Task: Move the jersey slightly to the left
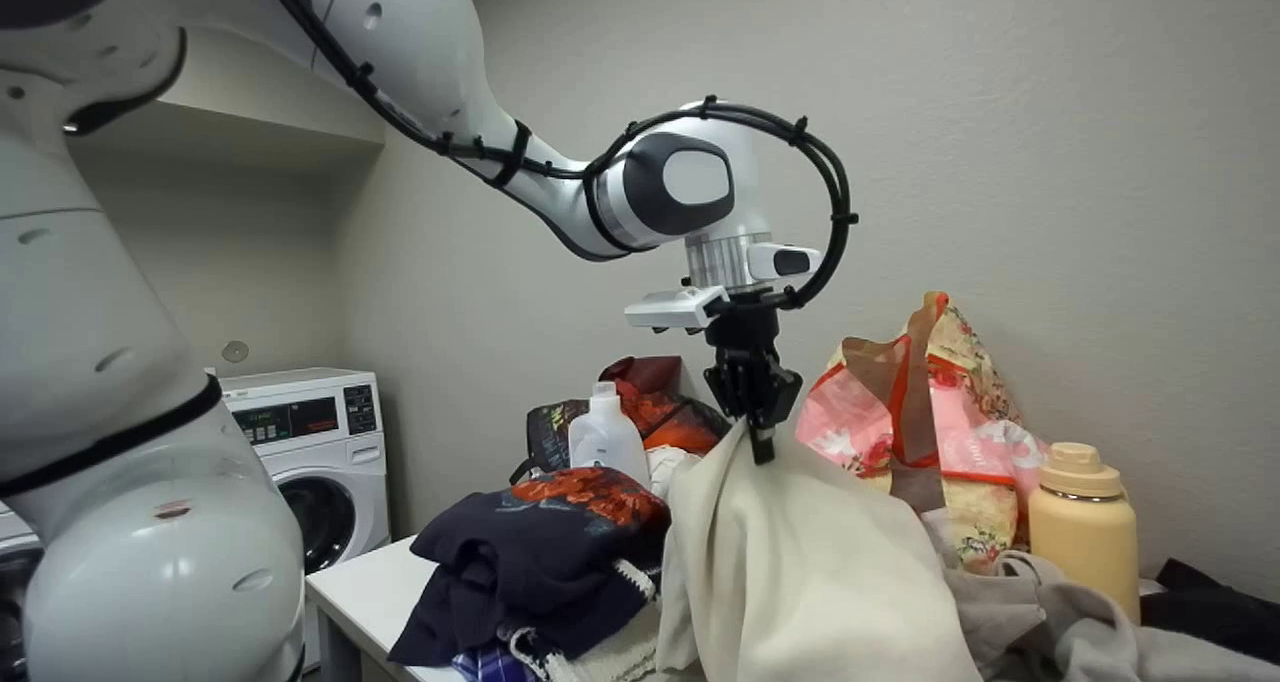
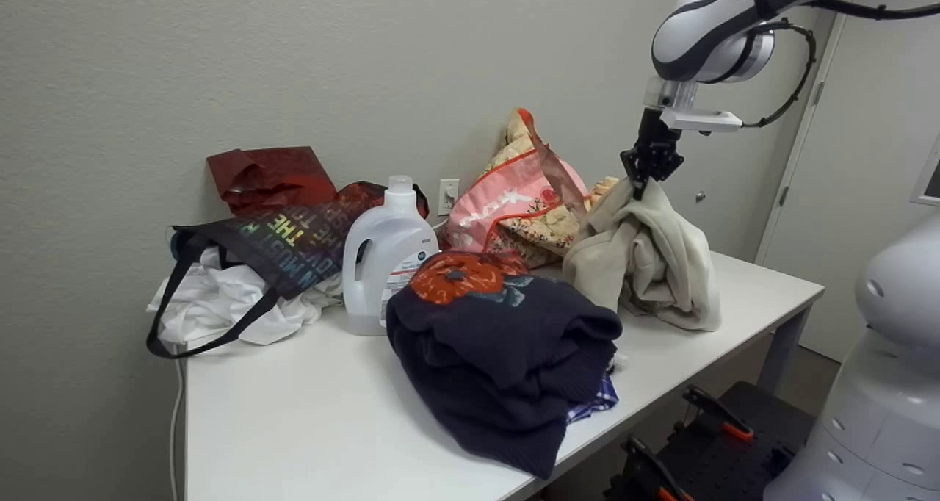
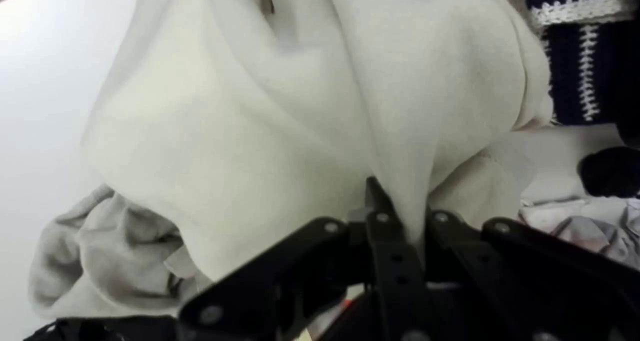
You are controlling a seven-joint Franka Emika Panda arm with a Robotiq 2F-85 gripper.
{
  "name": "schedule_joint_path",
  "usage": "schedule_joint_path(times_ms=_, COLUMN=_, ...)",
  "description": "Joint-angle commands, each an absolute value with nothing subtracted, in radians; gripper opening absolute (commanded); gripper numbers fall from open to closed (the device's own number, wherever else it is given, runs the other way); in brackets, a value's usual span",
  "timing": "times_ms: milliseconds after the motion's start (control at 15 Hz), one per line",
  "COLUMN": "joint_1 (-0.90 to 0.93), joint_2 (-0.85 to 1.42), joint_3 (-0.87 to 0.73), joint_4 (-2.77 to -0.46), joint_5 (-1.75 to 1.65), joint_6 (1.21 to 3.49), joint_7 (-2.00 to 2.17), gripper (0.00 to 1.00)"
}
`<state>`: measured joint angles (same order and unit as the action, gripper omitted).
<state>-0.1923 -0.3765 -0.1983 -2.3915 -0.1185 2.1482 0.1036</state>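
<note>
Nearest in an exterior view, the cream jersey (image 1: 820, 572) drapes onto the surface (image 1: 380, 592), its peak pinched between the tightly closed jaws. Just beside it, the navy clothing heap (image 1: 530, 572) crowds nine o'clock and the grey cloth (image 1: 1000, 607) three, with the yellow bottle (image 1: 1082, 537) behind the latter; farther back stand the floral bag (image 1: 968, 432) at one o'clock and the detergent jug (image 1: 608, 444) at ten.
</note>
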Motion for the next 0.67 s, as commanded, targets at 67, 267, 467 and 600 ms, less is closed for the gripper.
schedule_joint_path(times_ms=67, joint_1=-0.209, joint_2=-0.329, joint_3=-0.200, joint_4=-2.493, joint_5=-0.103, joint_6=2.266, joint_7=0.098, gripper=0.02)
schedule_joint_path(times_ms=267, joint_1=-0.240, joint_2=-0.258, joint_3=-0.186, joint_4=-2.536, joint_5=-0.150, joint_6=2.435, joint_7=0.171, gripper=0.02)
schedule_joint_path(times_ms=467, joint_1=-0.312, joint_2=-0.163, joint_3=-0.161, joint_4=-2.531, joint_5=-0.295, joint_6=2.634, joint_7=0.361, gripper=0.02)
schedule_joint_path(times_ms=600, joint_1=-0.368, joint_2=-0.106, joint_3=-0.153, joint_4=-2.504, joint_5=-0.443, joint_6=2.710, joint_7=0.519, gripper=0.02)
